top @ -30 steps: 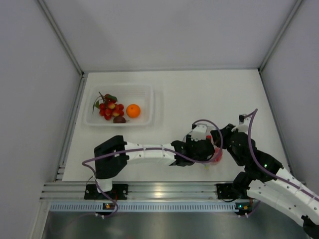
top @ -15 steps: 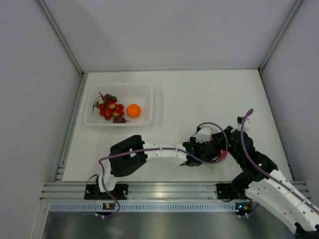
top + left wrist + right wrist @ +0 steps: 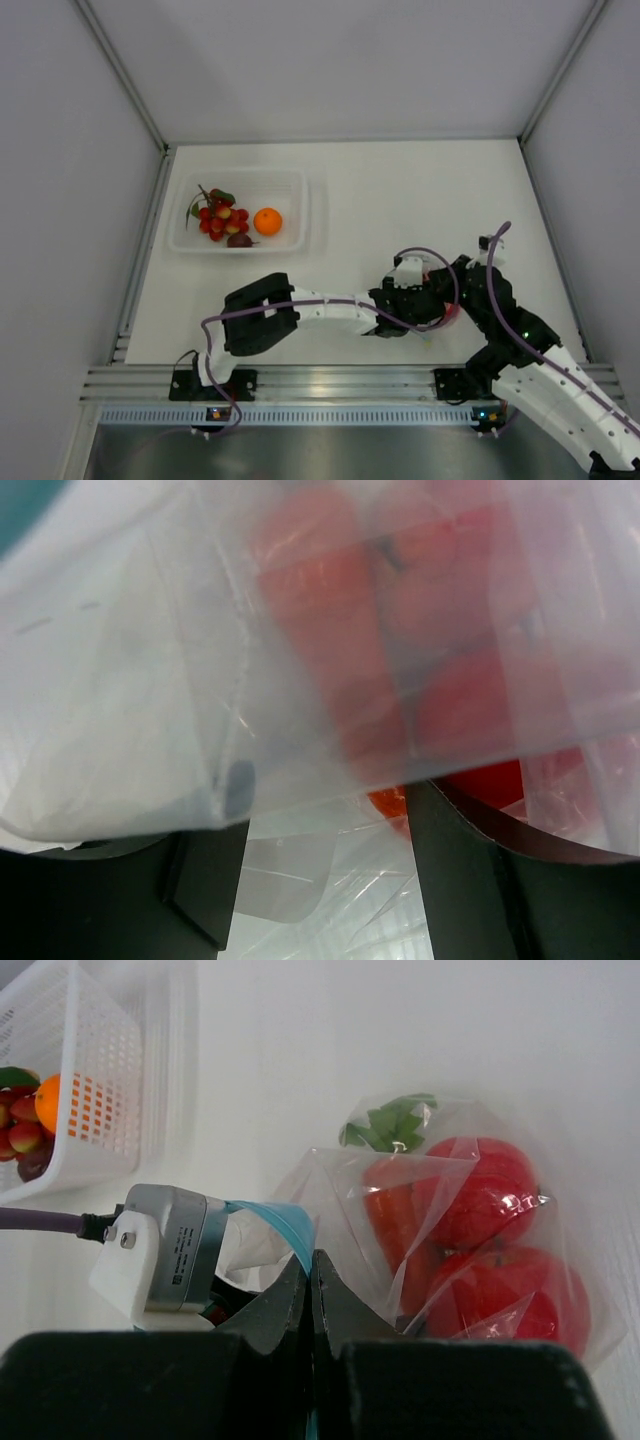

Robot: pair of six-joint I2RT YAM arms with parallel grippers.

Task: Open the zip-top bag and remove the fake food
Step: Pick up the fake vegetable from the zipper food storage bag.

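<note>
- zip-top bag point(image 3: 450, 1210): at 4 o'clock on the table point(image 3: 400, 190), between both grippers. The carrot point(image 3: 392, 1210) and red round fruits point(image 3: 490, 1195) are inside.
- right gripper point(image 3: 310, 1260): clamped tight on the teal zip strip point(image 3: 275, 1218).
- left gripper point(image 3: 325, 880): fingers apart, bag film draped over them, nothing visibly pinched.
- tray point(image 3: 305, 215), at 10 o'clock: holds the berry cluster point(image 3: 218, 218) and orange point(image 3: 267, 222).
- Judged about half done; the bag's contents are left to remove.

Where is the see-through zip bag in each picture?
Top external: the zip-top bag is low, right of centre, mostly hidden.
Left wrist: it fills nearly the whole picture.
Right wrist: middle to right side.
Shared landmark: the red fruits inside it, seen in all three.
</note>
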